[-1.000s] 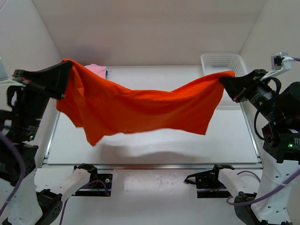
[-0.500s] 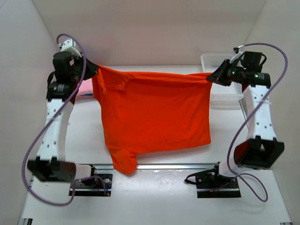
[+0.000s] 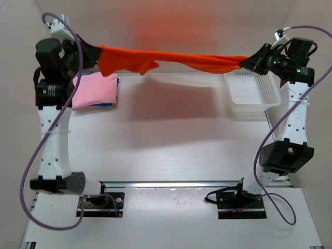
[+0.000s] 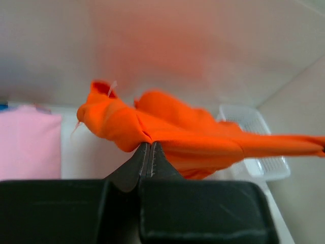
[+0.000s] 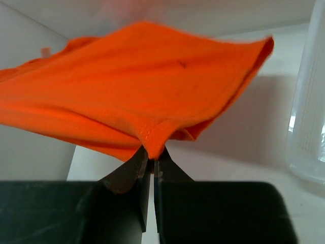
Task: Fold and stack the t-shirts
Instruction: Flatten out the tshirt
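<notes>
The large orange-red t-shirt (image 3: 171, 58) is stretched in the air across the back of the table, between both grippers. My left gripper (image 3: 96, 52) is shut on its left end, also in the left wrist view (image 4: 147, 143). My right gripper (image 3: 245, 62) is shut on its right end, where a hem fold sits between the jaws in the right wrist view (image 5: 151, 152). A folded light pink t-shirt (image 3: 94, 91) lies at the back left on a blue t-shirt (image 3: 106, 104), of which only an edge shows.
A white plastic mesh basket (image 3: 251, 92) stands at the back right, under the shirt's right end. The white walls close in at the back and sides. The arm bases are at the near edge.
Both grippers have swung the orange-red shirt down and to the back. It hung down as a sheet over the table half a second ago and is now pulled out flat and high.
</notes>
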Motion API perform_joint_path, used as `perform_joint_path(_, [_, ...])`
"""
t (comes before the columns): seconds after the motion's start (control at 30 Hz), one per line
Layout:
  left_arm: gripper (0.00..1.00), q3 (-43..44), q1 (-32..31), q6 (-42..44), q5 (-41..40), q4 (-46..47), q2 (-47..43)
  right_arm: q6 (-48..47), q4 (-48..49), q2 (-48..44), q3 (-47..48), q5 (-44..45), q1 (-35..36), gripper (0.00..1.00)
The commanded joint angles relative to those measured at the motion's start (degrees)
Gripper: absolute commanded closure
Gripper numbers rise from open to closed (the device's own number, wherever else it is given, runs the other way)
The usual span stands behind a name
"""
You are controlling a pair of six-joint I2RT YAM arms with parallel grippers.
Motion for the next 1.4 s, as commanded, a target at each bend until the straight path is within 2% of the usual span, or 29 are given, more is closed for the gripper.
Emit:
perform_joint_path(0.0, [1.0, -12.9, 0.5, 1.9, -2.9, 1.2, -8.2, -2.5, 1.6, -1.8, -10.4, -0.1, -2.6, 1.0])
perform_joint_path(0.03, [1.0, -16.5, 0.4, 2.2, -2.9, 2.4, -10.3, -2.6, 2.2, -3.1, -12.4, -0.1, -2.9, 1.0])
perform_joint_path(0.13, [1.0, -39.5, -1.7, 0.2, -2.9, 6.0, -23.3, -4.2, 4.8, -7.5, -28.8, 0.0, -3.4, 1.0])
perform_joint_path(0.23, [1.0, -54.8, -4.3, -1.7, -2.2, 6.1, -32.8, -5.9, 5.8, -12.2, -42.0, 1.6, -3.3, 1.0])
perform_joint_path(0.37, [1.0, -70.5, -8.9, -5.3, -0.8, 4.7, -41.5, -6.1, 6.5, -18.1, -57.8, 2.8, -1.1, 1.0])
perform_joint_path(0.5, [1.0, -80.8, -10.6, -5.8, 1.7, 4.1, -45.7, -6.8, 5.7, -20.1, -67.8, 5.2, 1.8, 1.0])
perform_joint_path(0.73, [1.0, -87.8, -10.2, -6.5, 3.3, 0.4, -50.8, -7.4, 5.2, -23.9, -77.1, 8.4, 0.6, 1.0])
perform_joint_path(0.83, [1.0, -88.0, -12.1, -7.9, 3.1, 0.7, -51.1, -8.7, 3.5, -24.3, -79.4, 9.3, 0.2, 1.0])
perform_joint_path(0.97, [1.0, -87.3, -9.4, -7.2, 3.0, 0.4, -50.9, -10.0, 2.4, -25.3, -82.3, 8.9, -1.6, 1.0])
perform_joint_path(1.23, [1.0, -82.9, -8.2, -6.4, -1.9, 0.9, -49.6, -9.1, -2.9, -30.1, -80.2, 7.2, -2.6, 1.0])
perform_joint_path(1.37, [1.0, -81.9, -8.0, -5.8, -2.5, 0.2, -49.3, -7.2, -6.6, -34.8, -80.1, 10.7, -0.4, 1.0])
